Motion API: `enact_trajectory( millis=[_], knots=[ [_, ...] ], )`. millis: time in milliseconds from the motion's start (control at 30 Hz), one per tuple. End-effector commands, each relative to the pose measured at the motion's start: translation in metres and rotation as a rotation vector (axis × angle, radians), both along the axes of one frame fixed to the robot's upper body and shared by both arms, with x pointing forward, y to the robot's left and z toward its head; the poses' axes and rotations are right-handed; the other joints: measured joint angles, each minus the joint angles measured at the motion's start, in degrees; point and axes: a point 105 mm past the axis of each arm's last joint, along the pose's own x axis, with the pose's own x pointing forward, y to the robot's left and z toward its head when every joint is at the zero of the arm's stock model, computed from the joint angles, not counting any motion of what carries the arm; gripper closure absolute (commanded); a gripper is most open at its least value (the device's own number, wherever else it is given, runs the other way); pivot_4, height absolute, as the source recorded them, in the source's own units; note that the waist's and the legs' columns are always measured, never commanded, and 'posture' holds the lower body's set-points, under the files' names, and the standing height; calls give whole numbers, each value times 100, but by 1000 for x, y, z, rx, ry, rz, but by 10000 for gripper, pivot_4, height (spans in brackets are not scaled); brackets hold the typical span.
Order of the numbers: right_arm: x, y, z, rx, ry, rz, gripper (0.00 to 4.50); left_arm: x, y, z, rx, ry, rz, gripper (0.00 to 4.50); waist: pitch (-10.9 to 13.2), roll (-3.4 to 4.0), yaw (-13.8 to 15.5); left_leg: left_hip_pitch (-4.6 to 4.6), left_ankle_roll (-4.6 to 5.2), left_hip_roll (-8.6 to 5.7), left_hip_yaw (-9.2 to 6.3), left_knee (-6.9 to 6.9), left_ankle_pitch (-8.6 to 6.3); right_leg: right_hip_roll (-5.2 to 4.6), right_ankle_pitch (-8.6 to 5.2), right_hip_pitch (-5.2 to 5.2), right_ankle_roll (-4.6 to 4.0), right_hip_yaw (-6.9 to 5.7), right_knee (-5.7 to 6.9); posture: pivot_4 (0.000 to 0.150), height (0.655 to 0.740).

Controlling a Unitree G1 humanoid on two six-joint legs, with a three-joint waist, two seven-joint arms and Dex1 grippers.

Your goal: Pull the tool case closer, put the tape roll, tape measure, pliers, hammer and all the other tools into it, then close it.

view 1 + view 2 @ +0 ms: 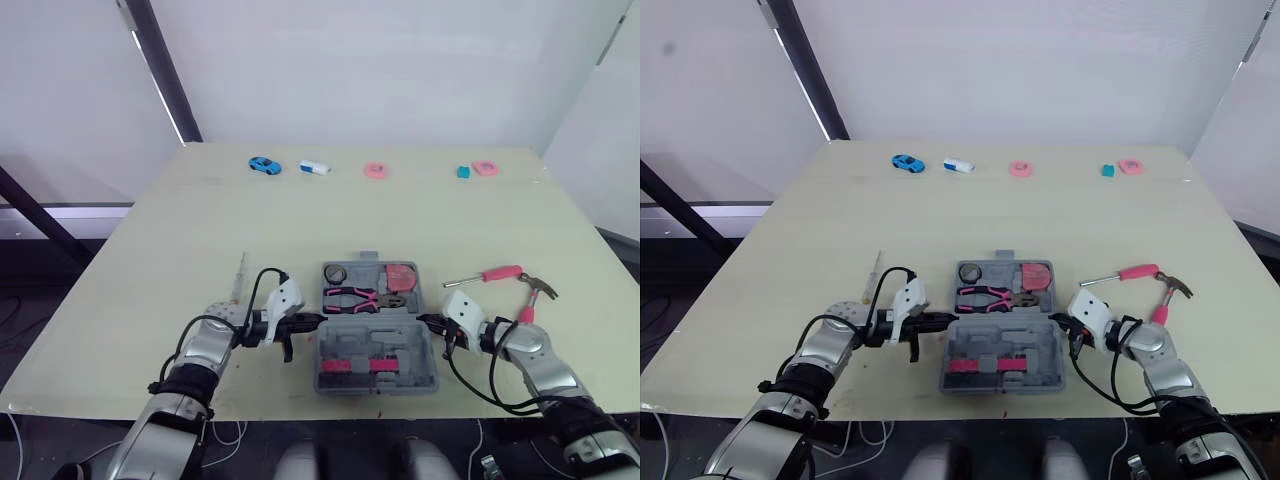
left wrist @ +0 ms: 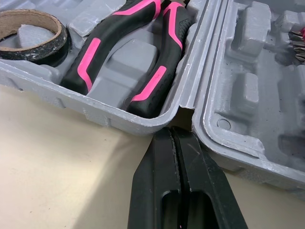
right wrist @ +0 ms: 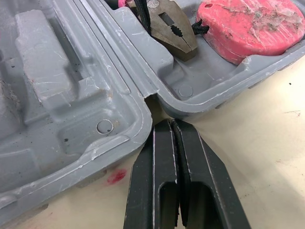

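1. The tool case lies open near the middle of the table's front edge, with its hinge running parallel to that edge
2. Its far half already holds the tape roll, the pliers and the pink tape measure, each in its own recess
3. The left gripper has its two fingers pressed together and pinches nothing. Its tips sit at the notch where the two halves meet on the case's left end, touching the plastic or all but touching it
4. The right gripper mirrors it, fingers pressed together and empty, with its tips at the same notch on the case's right end
5. With both grippers set against the hinge ends, the step in hand looks like positioning the case. It already sits close to the front edge, so that step seems nearly done
6. Three tools are not yet packed. The hammer and a pink-handled screwdriver lie between the case and the table's right edge. A thin pale tool lies towards the left edge, just beyond the left arm
7. The next move probably calls for the right gripper to back off the case and spread its fingers. It can then take the hammer by its pink handle and lay it into a free recess without shoving the case
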Motion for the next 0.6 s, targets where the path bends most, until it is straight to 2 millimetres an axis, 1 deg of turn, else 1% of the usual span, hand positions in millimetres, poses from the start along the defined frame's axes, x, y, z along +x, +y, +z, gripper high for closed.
enact_trajectory(
  millis=[33,333,600],
  knots=[
    [4,15,14,29,-50,52,44158,3,-5,8,-25,-36,-12,45000,0,0,0,0,0,0,0,0,0,0,0,0,0,0,0,1500,7400],
    [6,19,15,33,-60,56,44158,-5,-7,5,-30,-13,-40,45000,0,0,-14,0,0,1,0,0,0,1,0,0,0,1,0,1500,7400],
    [6,25,15,46,-68,68,44158,-6,-5,3,-21,-6,-42,45000,0,0,-13,0,0,1,0,-1,0,1,0,0,0,1,0,1500,7400]
  ],
)
